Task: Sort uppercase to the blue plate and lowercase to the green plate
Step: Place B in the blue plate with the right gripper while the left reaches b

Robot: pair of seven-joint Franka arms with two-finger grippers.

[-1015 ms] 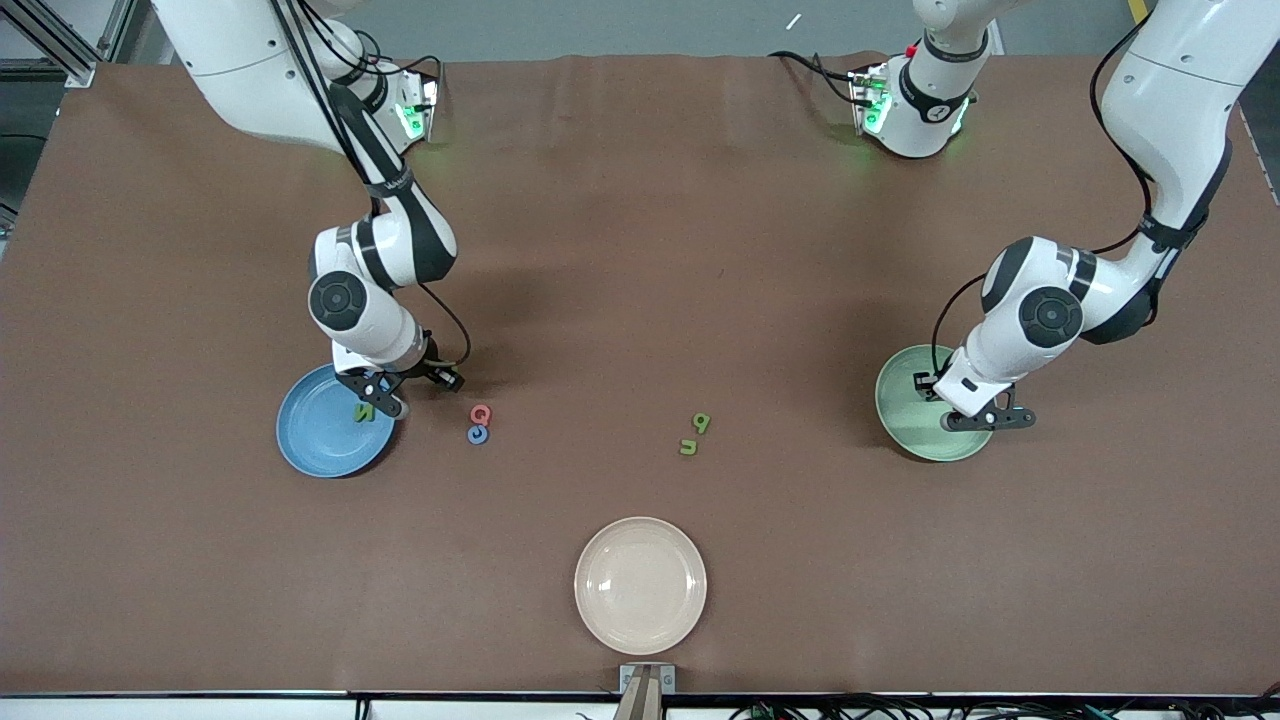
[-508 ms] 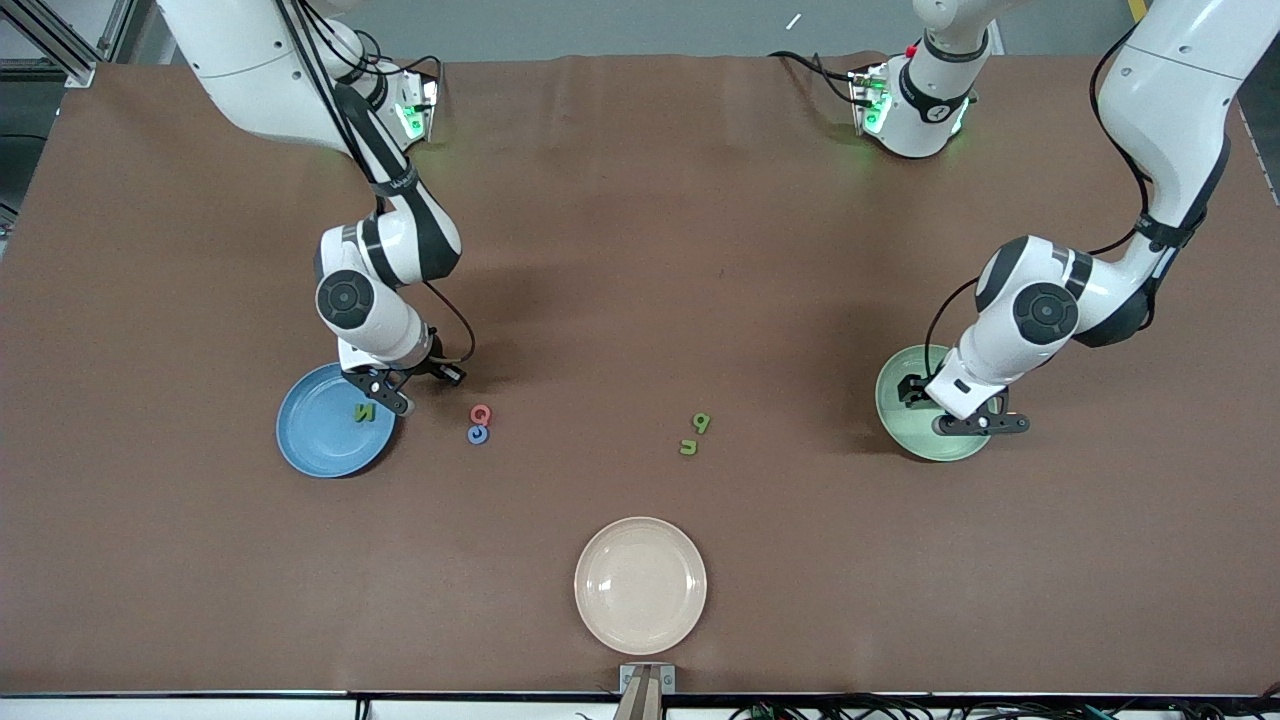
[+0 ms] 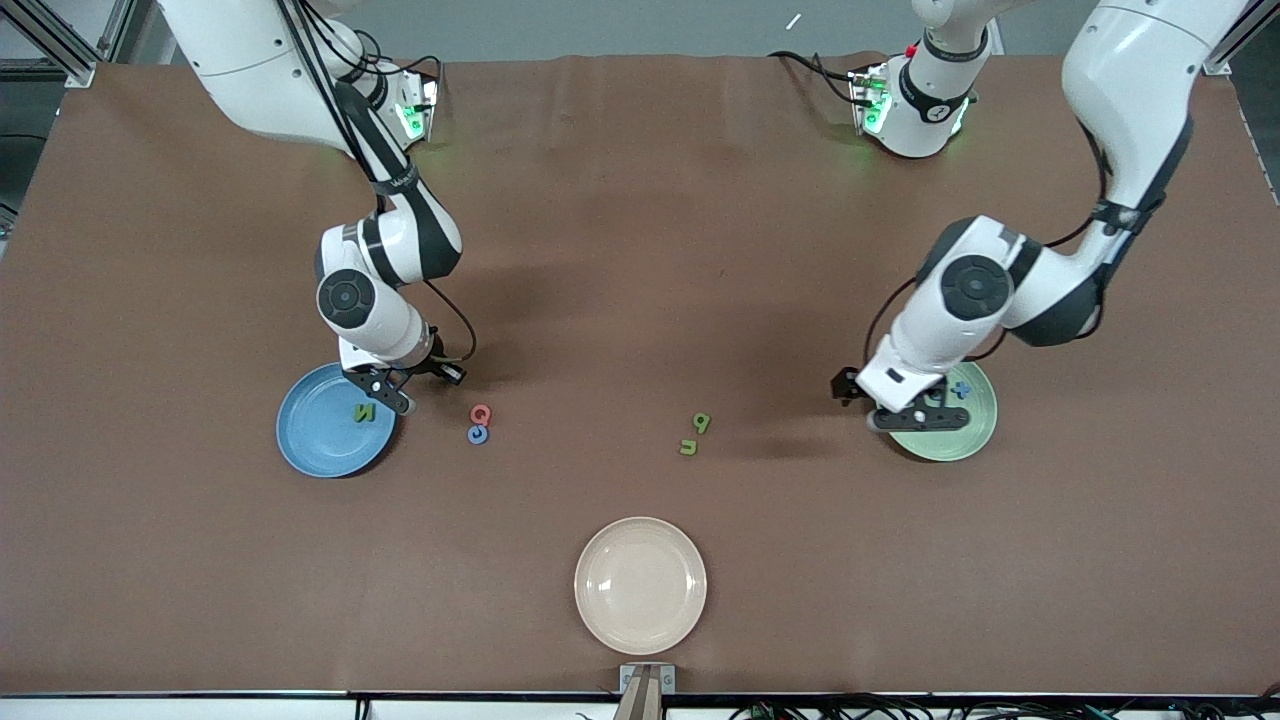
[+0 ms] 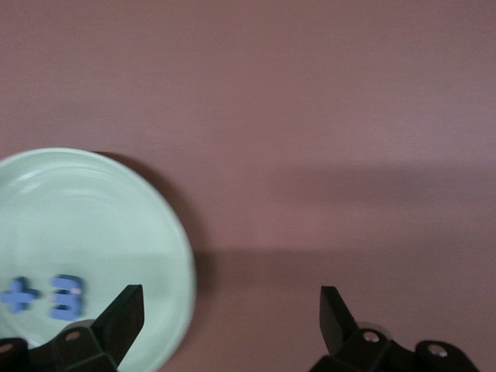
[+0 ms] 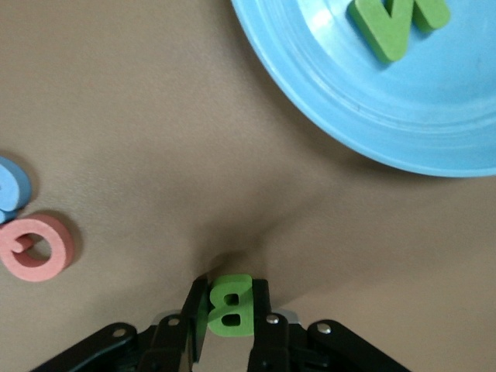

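Note:
My right gripper (image 3: 385, 393) is shut on the green B (image 5: 230, 308) and holds it just above the table, beside the rim of the blue plate (image 3: 318, 440). The green N (image 3: 364, 411) lies in that plate. The red-pink Q (image 3: 481, 413) and the blue C (image 3: 478, 434) lie on the table close by. My left gripper (image 3: 915, 416) is open and empty over the rim of the green plate (image 3: 960, 435). The blue + (image 4: 19, 295) and the blue E (image 4: 67, 297) lie in that plate. The green q (image 3: 702, 423) and the green u (image 3: 688, 447) lie mid-table.
A cream plate (image 3: 640, 585) stands empty near the table's front edge, nearer to the camera than the green q and u. Bare brown table lies between the blue and green plates around the loose letters.
My left gripper has moved off the middle of the green plate toward the table's middle, uncovering the blue +. My right gripper with the B has barely shifted.

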